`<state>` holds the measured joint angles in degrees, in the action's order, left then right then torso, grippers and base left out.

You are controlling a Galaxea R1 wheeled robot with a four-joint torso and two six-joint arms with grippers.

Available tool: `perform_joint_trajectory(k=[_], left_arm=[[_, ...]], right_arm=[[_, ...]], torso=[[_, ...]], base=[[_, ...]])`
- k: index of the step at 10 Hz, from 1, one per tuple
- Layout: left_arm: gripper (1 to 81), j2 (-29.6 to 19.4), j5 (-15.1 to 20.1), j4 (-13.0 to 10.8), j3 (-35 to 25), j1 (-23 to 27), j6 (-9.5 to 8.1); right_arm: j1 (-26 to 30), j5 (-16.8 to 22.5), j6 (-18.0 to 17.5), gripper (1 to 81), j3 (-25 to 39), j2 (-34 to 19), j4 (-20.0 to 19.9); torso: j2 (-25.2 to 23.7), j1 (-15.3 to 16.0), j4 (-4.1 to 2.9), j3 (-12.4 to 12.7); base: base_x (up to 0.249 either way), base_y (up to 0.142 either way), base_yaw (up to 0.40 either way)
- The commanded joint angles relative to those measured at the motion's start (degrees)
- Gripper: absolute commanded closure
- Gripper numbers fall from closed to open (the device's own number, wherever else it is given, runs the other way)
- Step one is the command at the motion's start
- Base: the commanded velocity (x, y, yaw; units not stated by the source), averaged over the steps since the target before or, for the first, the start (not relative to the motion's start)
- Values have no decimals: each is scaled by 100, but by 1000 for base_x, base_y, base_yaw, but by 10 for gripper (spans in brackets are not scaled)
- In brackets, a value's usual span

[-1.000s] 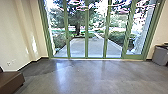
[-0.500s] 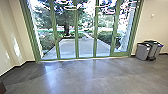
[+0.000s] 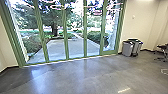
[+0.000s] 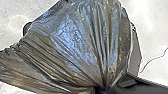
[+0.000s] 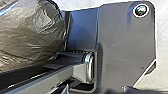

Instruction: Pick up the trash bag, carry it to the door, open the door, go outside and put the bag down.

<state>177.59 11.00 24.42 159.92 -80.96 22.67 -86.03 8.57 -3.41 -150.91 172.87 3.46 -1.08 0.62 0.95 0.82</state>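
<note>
L pincer [image 4: 100, 90] is gripping the bag [image 4: 80, 37] at its bunched neck; the bag's hanging full, w/ folds fanning out. R pincer: can't tell if it's gripping anything, open or closed. Indoors, robot's facing the green-framed glass doors [image 3: 66, 40], w/ bare floor [image 3: 82, 77] btwn. Outside, a paved path [image 3: 76, 47] is running off past shrubs [image 3: 93, 36] & a tree [image 3: 54, 27]. Bins [image 3: 127, 49] are standing R of the doors, nr the wall [image 3: 140, 27].
</note>
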Motion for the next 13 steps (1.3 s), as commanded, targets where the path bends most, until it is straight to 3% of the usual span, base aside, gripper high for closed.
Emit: perform_joint_trajectory(k=[1, 9, 13], left_arm=[[811, 5, 395, -7, -4, 392, 35], [811, -4, 395, 2, -4, 392, 26], [811, 5, 395, -7, -4, 392, 26]], right_arm=[[335, 338, 7, 10, -8, 30, 23], [327, 347, 7, 10, -34, 57, 23], [336, 347, 7, 10, -34, 65, 58]], torso=[[0, 0, 0, 0], [0, 0, 0, 0], [0, 0, 0, 0]], base=[[0, 0, -306], [0, 0, -248], [0, 0, -91]])
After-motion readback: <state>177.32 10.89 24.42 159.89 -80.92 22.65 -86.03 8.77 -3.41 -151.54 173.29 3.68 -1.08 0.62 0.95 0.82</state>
